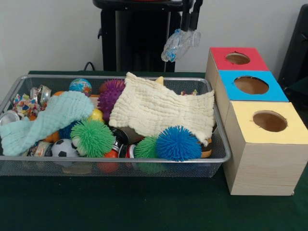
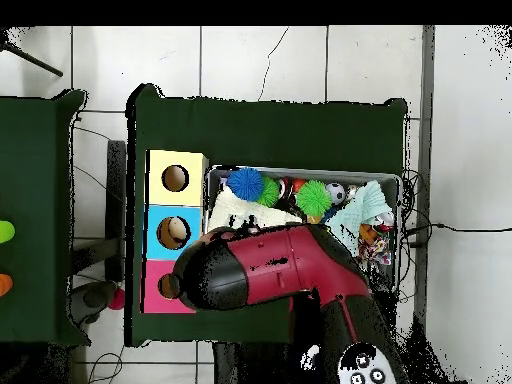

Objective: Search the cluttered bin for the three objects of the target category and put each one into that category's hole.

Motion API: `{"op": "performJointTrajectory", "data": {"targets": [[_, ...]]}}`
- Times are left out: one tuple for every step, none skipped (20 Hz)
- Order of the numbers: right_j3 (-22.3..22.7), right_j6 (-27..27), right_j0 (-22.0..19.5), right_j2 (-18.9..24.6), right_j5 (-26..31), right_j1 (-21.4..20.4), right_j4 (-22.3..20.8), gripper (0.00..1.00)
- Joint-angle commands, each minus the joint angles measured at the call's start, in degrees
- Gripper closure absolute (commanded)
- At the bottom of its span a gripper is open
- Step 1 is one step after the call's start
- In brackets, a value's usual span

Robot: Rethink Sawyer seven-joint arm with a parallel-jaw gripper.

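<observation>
Dark green cloth-covered table [image 1: 144, 207], white wall behind.

Wire mesh bin [image 1: 115, 166], left part of table: mint-green knitted cloth [image 1: 45, 120] draped at its left end; crumpled shiny cans [image 1: 41, 94] and a patterned wrapper [image 1: 24, 103] in its far left corner; small globe ball [image 1: 80, 85] at the far rim; black-and-white soccer ball [image 1: 63, 147] and green spiky rubber ball [image 1: 92, 137] near the front rim; purple spiky ball [image 1: 110, 94] mid-bin; cream muslin cloth [image 1: 163, 109] spread over the right half; second green spiky ball [image 1: 146, 148] touching a blue spiky ball [image 1: 178, 143] at the front right.

Gripper [image 1: 187, 33], above the bin's far right corner: fingers closed on a crumpled clear plastic bottle [image 1: 179, 44], held clear of the bin contents.

Three wooden boxes beside the bin's right end, each with a round hole: red-topped [image 1: 238, 58] farthest, blue-topped [image 1: 251, 85] middle, yellow-topped [image 1: 269, 121] nearest. Overhead, the red and black arm [image 2: 290, 270] covers part of the bin.
</observation>
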Motion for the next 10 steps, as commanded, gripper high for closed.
{"op": "performJointTrajectory", "data": {"targets": [[6.2, 11.6, 1.9, -3.9, -4.0, -0.2, 2.1, 1.0], [6.5, 11.6, 2.1, -4.1, -4.4, -0.2, 2.2, 1.0], [6.6, 11.6, 2.4, -4.3, -4.6, -0.3, 2.3, 1.0], [7.0, 11.8, 2.7, -4.5, -4.9, -0.4, 2.6, 1.0], [7.2, 12.0, 3.0, -4.7, -5.2, -0.4, 2.8, 1.0], [7.5, 12.3, 3.4, -4.9, -5.5, -0.5, 3.1, 1.0], [7.8, 12.4, 3.8, -5.2, -5.7, -0.5, 3.4, 1.0], [8.0, 12.8, 4.4, -5.5, -6.1, -0.5, 3.7, 1.0], [8.2, 13.1, 4.7, -5.7, -6.3, -0.4, 3.9, 1.0], [8.5, 13.4, 5.3, -6.1, -6.7, -0.5, 4.2, 1.0]]}}
